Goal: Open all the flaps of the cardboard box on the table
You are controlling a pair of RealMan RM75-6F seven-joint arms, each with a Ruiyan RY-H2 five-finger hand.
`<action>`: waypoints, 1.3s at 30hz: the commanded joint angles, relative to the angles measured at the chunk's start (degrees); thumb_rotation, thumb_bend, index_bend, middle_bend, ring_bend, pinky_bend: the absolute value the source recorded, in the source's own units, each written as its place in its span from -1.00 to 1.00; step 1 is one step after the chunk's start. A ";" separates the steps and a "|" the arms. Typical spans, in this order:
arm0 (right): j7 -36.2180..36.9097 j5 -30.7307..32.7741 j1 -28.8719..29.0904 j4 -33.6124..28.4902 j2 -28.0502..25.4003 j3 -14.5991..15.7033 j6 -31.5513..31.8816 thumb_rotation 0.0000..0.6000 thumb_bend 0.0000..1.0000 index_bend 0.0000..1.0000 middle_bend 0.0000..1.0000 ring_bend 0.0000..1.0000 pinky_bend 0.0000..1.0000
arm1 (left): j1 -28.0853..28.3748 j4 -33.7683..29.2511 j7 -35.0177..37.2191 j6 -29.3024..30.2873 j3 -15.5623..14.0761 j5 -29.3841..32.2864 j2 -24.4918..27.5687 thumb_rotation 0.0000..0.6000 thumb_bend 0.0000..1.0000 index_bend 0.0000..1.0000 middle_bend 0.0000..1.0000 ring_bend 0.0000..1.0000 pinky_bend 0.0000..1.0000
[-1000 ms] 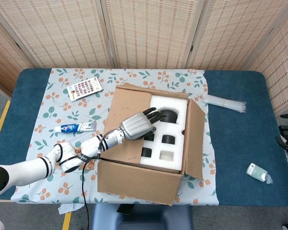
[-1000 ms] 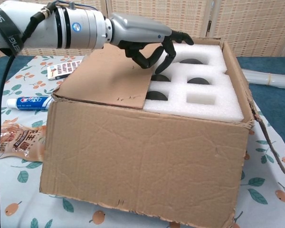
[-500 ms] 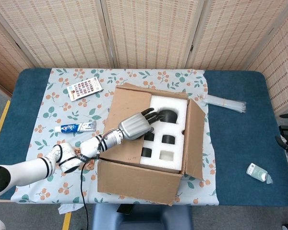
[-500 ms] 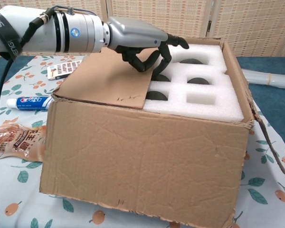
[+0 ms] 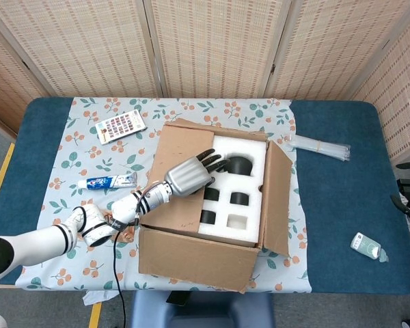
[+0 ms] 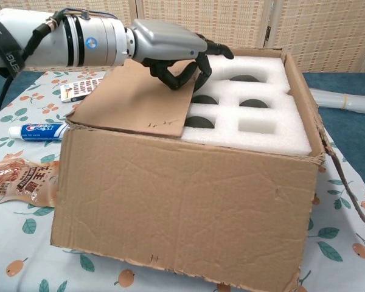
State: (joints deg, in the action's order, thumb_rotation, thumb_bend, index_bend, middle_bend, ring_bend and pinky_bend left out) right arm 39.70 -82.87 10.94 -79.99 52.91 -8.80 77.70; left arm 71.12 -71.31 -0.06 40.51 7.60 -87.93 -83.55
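On the desk's (image 5: 328, 198) floral cloth sits the brown cardboard box (image 6: 188, 201), where the left hand (image 5: 189, 175), curled but holding nothing, should hook its fingertips (image 6: 202, 68) under the free edge of the left flap (image 6: 137, 100) and swing it outward.

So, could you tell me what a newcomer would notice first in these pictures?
The big cardboard box at the table's centre, with white foam showing inside. The left hand reaches over its one closed flap, fingers curled at the flap's free edge. Off to the left lie a toothpaste tube and a remote.
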 commanded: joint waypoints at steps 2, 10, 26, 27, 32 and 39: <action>0.08 -0.23 -0.03 -0.16 -0.10 0.11 0.03 1.00 -0.32 -0.44 -1.00 -1.00 -1.00 | -0.30 -0.93 -2.73 0.49 0.70 1.34 0.26 1.00 1.00 0.26 -0.90 -1.00 -1.00; 0.43 -0.83 -0.15 -0.15 -0.05 0.24 0.61 1.00 -0.33 -0.44 -1.00 -1.00 -1.00 | -1.58 -7.73 -11.80 1.20 1.78 5.29 3.34 1.00 1.00 0.26 -0.89 -1.00 -1.00; 0.39 -3.03 0.43 -0.96 -0.03 1.20 0.55 1.00 -0.33 -0.44 -1.00 -1.00 -1.00 | -2.88 -16.65 -26.61 3.06 4.19 16.52 7.26 1.00 1.00 0.27 -0.84 -1.00 -1.00; 0.43 -3.13 0.61 -0.88 -0.07 1.27 0.28 1.00 -0.33 -0.44 -1.00 -1.00 -1.00 | -2.97 -16.83 -27.07 3.02 4.32 17.60 7.66 1.00 1.00 0.27 -0.84 -1.00 -1.00; 0.44 -3.35 0.61 -0.80 -0.06 1.38 0.63 1.00 -0.33 -0.44 -1.00 -1.00 -1.00 | -3.29 -17.76 -28.29 3.18 4.40 20.18 9.13 1.00 1.00 0.27 -0.84 -1.00 -1.00; 0.70 -3.21 0.87 -0.48 0.00 1.52 0.19 1.00 -0.32 -0.44 -1.00 -1.00 -1.00 | -4.94 -19.07 -34.02 7.19 3.12 20.25 12.26 1.00 1.00 0.24 -0.84 -1.00 -1.00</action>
State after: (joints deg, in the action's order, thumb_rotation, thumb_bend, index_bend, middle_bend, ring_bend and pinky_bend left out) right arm 40.41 -86.08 11.80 -80.48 52.91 -7.29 77.90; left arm 66.92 -89.46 -32.05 46.08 11.20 -67.84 -72.41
